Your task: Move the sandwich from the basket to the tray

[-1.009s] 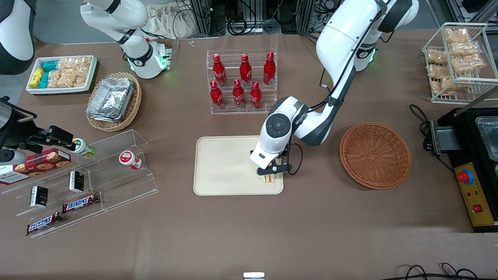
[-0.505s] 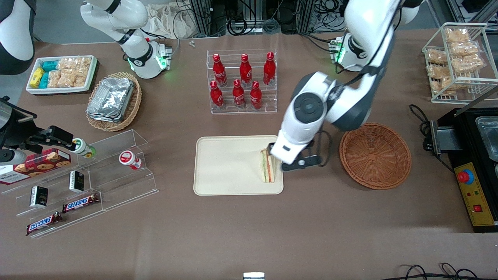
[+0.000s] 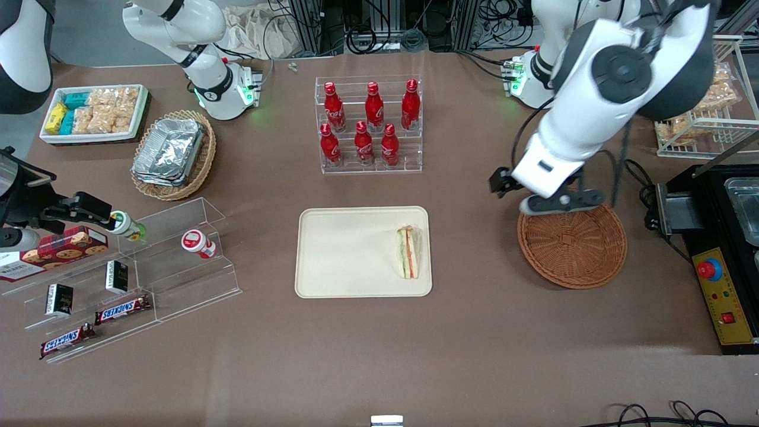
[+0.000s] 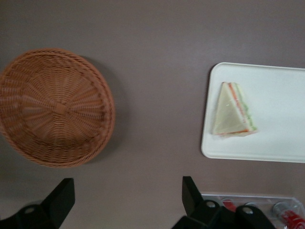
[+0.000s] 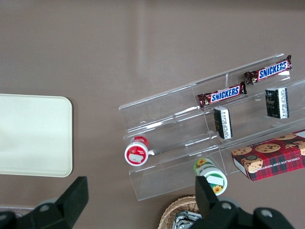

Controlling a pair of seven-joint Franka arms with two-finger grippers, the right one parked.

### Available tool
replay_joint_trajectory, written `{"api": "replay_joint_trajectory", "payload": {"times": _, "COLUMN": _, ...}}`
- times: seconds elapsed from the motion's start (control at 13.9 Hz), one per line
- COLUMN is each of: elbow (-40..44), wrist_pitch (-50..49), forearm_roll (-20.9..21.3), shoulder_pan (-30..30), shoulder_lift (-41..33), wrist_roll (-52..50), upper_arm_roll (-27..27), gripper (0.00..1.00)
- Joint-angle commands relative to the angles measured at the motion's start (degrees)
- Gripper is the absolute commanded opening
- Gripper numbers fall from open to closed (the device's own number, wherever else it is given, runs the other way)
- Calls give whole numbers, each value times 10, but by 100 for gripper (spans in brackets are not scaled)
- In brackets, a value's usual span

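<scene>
The sandwich (image 3: 408,253) lies flat on the beige tray (image 3: 344,255), at the tray's edge toward the working arm's end, its green and orange filling showing. The reddish-brown wicker basket (image 3: 572,237) beside the tray holds nothing. My left gripper (image 3: 542,193) is open and holds nothing; it hangs high above the basket's rim that is farther from the front camera, well away from the sandwich. In the left wrist view the gripper (image 4: 126,191) has its fingers wide apart over bare table, with the basket (image 4: 55,107), the tray (image 4: 281,143) and the sandwich (image 4: 233,112) all in sight.
A clear rack of red bottles (image 3: 370,124) stands farther from the front camera than the tray. A clear stepped shelf with snacks (image 3: 130,279), a tan basket of foil trays (image 3: 172,154) and a white bin (image 3: 95,112) are toward the parked arm's end. A wire rack (image 3: 699,95) and a black machine (image 3: 723,249) are toward the working arm's end.
My gripper let go of the sandwich on the tray, rose and swung away to above the basket. The sandwich now lies uncovered and still.
</scene>
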Motion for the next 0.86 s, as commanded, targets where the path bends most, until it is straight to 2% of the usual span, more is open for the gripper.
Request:
{"api": "replay_joint_trajectory", "payload": {"times": 0.0, "elbow": -7, "wrist_pitch": -43, "forearm_roll": -2, "shoulder_pan": 76, "shoulder_lift": -37, "wrist_roll": 105, "upper_arm_roll": -7, "gripper": 100}}
{"api": "replay_joint_trajectory", "payload": {"times": 0.14, "elbow": 30, "wrist_pitch": -86, "forearm_roll": 4, "shoulder_pan": 121, "shoulder_lift": -27, "wrist_roll": 120, "upper_arm_roll": -8, "gripper": 100}}
{"api": "replay_joint_trajectory", "payload": {"times": 0.43, "elbow": 67, "wrist_pitch": -90, "forearm_roll": 5, "shoulder_pan": 175, "shoulder_lift": 0, "wrist_roll": 155, "upper_arm_roll": -8, "gripper": 100}}
{"api": "replay_joint_trajectory", "payload": {"times": 0.79, "elbow": 99, "wrist_pitch": -89, "forearm_roll": 5, "shoulder_pan": 182, "shoulder_lift": 20, "wrist_roll": 216, "upper_arm_roll": -4, "gripper": 100}}
